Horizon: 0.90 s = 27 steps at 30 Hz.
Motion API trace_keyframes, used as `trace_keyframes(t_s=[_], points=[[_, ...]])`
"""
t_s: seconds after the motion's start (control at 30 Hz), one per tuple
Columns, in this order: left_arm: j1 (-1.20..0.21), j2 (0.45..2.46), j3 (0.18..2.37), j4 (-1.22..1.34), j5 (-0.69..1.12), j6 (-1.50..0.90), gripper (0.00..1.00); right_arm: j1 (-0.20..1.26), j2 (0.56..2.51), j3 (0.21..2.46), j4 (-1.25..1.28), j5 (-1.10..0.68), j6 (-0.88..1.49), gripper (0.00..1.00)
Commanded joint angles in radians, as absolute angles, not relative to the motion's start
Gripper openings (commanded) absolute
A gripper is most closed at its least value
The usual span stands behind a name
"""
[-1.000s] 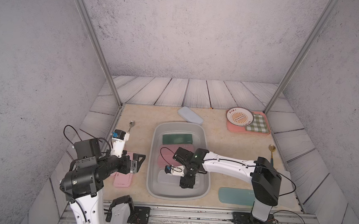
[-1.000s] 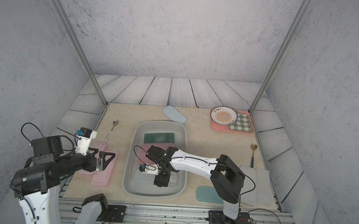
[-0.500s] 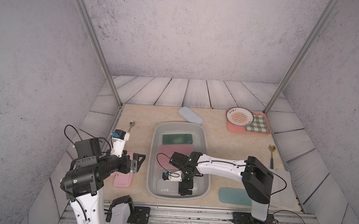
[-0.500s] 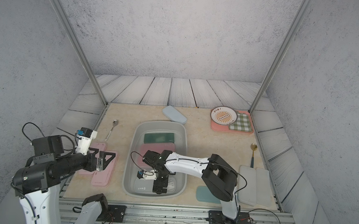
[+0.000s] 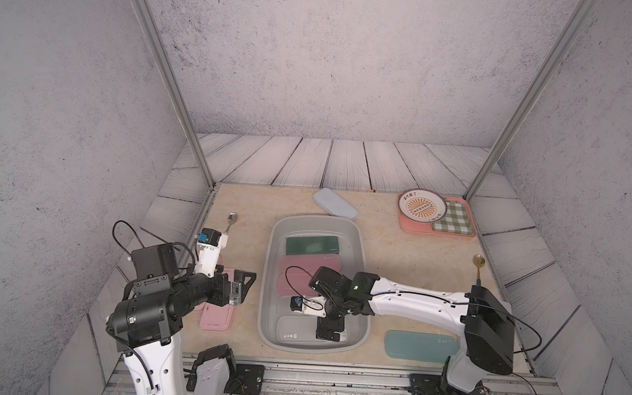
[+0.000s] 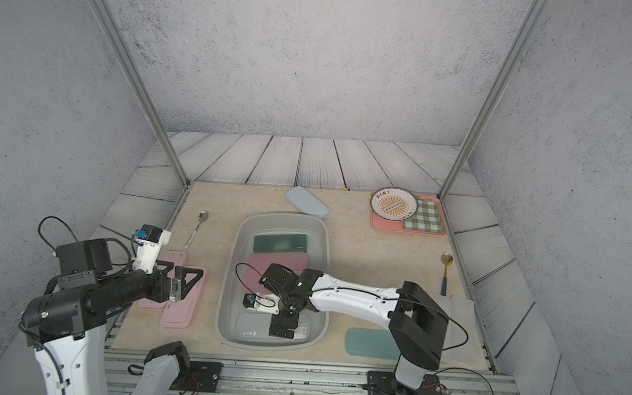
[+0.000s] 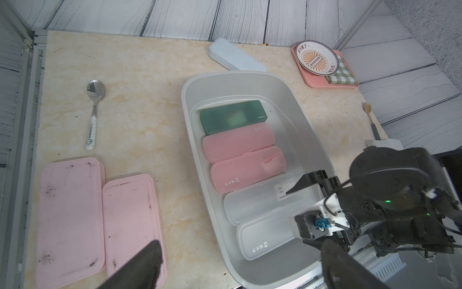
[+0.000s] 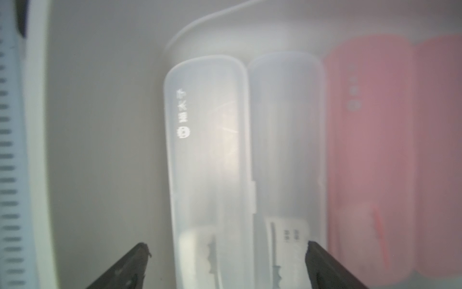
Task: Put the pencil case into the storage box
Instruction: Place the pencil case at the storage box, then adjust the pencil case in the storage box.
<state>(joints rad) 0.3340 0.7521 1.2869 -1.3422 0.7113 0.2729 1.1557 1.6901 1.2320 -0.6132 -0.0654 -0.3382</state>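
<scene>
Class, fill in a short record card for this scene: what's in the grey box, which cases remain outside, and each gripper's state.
Storage box: holds dark green case, pink case, clear case
Cases outside: pale blue case behind box; teal case by right arm's base
Right gripper: open, inside box over clear case
Left gripper: open, empty, near pink flat lids

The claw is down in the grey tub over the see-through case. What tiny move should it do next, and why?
Probably lift the right gripper straight up out of the storage box. Its jaws stand wide open, and the clear pencil case lies flat on the box floor beside the pink case, so it looks delivered.
</scene>
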Motion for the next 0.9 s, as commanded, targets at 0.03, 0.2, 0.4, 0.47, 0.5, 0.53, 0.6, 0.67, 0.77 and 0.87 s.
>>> trace_keyframes(t_s=[0.03,0.2,0.4,0.47,0.5,0.53,0.6,0.67,0.77,0.87], points=[[0.348,0.743,1.281,-1.341,0.73,0.287,1.0,1.149,1.808,1.294,-0.572,0.259,-0.234,0.99],[0.348,0.741,1.281,-1.34,0.73,0.287,1.0,1.149,1.881,1.347,-0.571,0.303,-0.218,0.99],[0.35,0.741,1.281,-1.34,0.733,0.288,1.0,1.149,1.931,1.362,-0.579,0.266,-0.235,0.99],[0.35,0.744,1.283,-1.341,0.735,0.29,1.0,1.149,1.932,1.362,-0.595,0.227,-0.238,0.99],[0.35,0.745,1.281,-1.34,0.735,0.29,1.0,1.149,1.928,1.357,-0.6,0.194,-0.239,0.99],[0.351,0.747,1.281,-1.34,0.736,0.29,1.0,1.15,1.922,1.351,-0.601,0.167,-0.24,0.99],[0.351,0.747,1.278,-1.336,0.738,0.288,1.0,1.153,1.911,1.34,-0.606,0.125,-0.241,0.99],[0.351,0.747,1.278,-1.336,0.738,0.288,1.0,1.152,1.902,1.327,-0.607,0.109,-0.24,0.99],[0.353,0.743,1.278,-1.336,0.738,0.288,1.0,1.153,1.896,1.315,-0.628,0.074,-0.251,0.99],[0.353,0.742,1.278,-1.336,0.738,0.288,1.0,1.154,1.908,1.32,-0.648,0.066,-0.255,0.99]])
